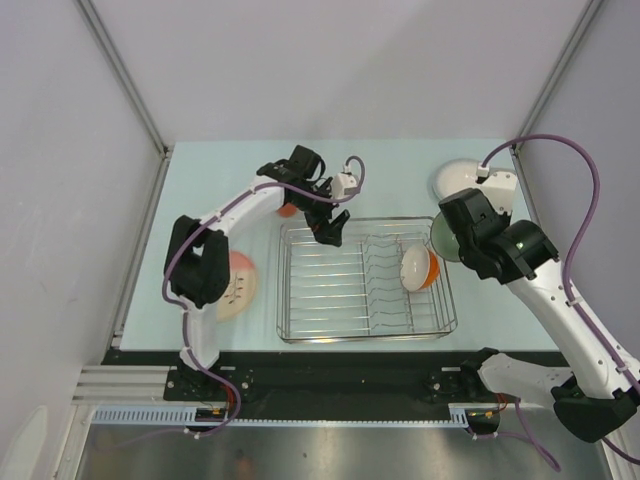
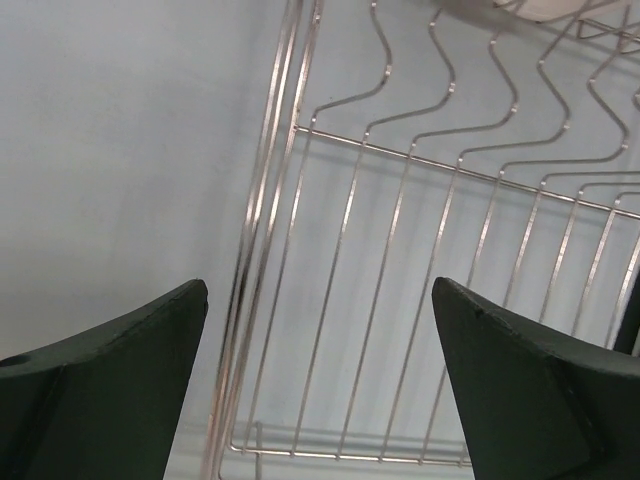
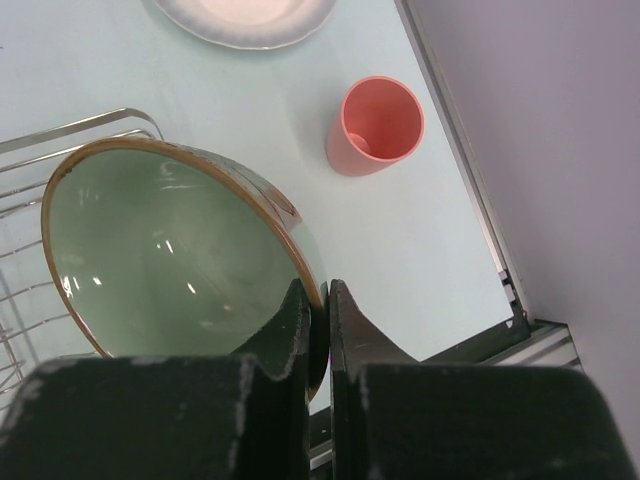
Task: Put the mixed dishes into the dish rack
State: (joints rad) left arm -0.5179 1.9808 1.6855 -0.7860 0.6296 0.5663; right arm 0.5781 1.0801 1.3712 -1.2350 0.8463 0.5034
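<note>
- Right gripper [image 3: 318,300]: fingers pressed together on the rim of the pale green bowl [image 3: 170,250], which hangs tilted with its hollow facing my wrist camera.
- From above, that bowl sits just beside the right end of the dish rack [image 1: 330,290], outside the wire. I judge it not yet loaded.
- Left gripper [image 2: 320,290]: fingers spread wide, nothing between them. It hovers over the rack's far left corner, with bare wire and table [image 1: 200,180] below.
- Done so far: one dish. The orange-and-white bowl [image 1: 420,268] stands on edge among the dividers at the rack's right end.
- In hand: the green bowl, so the second of six is under way, as I read it.
- Left on the table:
  - pink plate with the dark twig mark [image 1: 235,285], flat, just left of the rack
  - orange mug [image 1: 287,209], beyond the rack's far left corner and mostly hidden under my left arm
  - white plate [image 3: 245,15], beyond the rack's far right corner
  - pink tumbler [image 3: 378,125], upright with its mouth up, near the white plate and close to the table's right edge. It shows only in the right wrist view.
- Most of the rack's slots are vacant, with room enough for both plates by my estimate.
- Writing: none legible on any dish, on the rack or on my arms. The twig on the pink plate is decoration, not lettering. No brand mark visible.
</note>
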